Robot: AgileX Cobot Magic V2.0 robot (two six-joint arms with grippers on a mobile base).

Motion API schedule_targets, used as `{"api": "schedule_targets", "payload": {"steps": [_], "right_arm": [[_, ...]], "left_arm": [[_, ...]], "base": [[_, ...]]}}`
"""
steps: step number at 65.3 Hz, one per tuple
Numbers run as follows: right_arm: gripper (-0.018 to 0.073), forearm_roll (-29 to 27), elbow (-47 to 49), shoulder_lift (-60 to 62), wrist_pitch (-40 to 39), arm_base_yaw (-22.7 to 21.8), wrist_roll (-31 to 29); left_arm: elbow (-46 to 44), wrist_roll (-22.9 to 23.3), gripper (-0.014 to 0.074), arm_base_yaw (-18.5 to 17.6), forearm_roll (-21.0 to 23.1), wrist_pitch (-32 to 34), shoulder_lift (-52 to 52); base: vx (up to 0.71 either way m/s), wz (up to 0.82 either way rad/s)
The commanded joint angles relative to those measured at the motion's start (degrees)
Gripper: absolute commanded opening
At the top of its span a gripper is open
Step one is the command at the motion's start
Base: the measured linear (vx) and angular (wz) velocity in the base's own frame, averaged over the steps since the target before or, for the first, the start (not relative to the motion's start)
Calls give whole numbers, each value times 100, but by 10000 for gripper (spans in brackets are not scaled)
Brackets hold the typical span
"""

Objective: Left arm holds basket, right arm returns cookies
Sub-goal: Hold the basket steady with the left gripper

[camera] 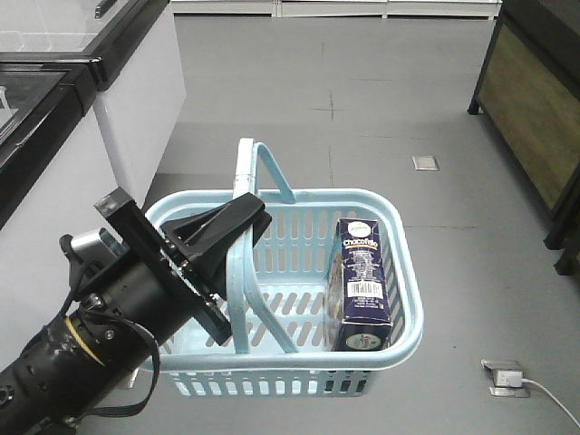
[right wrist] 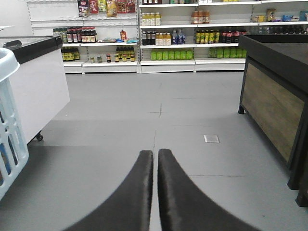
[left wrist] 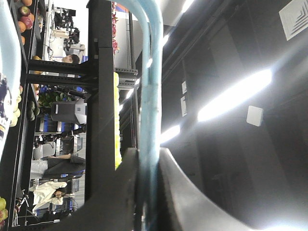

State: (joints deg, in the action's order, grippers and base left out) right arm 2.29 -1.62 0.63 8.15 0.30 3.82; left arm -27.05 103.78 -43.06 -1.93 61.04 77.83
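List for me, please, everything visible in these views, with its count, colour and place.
basket: one, light blue, centre of the front view, lifted by both handles
cookies carton: one, dark navy, upright in the basket's right end
freezer: one, white with a black top, left
counter: one, black frame with a brown panel, right
shelves: white, stocked with bottles, along the far wall
plug: one, white, on the floor at lower right
left arm: one, black, lower left
left fingers: black, shut on the basket's handles
right fingers: black, closed together, empty, right wrist view
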Motion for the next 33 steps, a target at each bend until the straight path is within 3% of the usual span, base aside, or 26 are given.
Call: {"api": "schedule_targets", "payload": {"steps": [1,33], "right_arm": [[-6,16,-101,51,-433,-28,-54],[-6,16,-101,51,-433,-28,-54]], "left_arm": [[-168,-10,-3,-33,-6,862,-224],[-168,-10,-3,-33,-118,857,-224]], "base": [[0,0],[0,0]]}}
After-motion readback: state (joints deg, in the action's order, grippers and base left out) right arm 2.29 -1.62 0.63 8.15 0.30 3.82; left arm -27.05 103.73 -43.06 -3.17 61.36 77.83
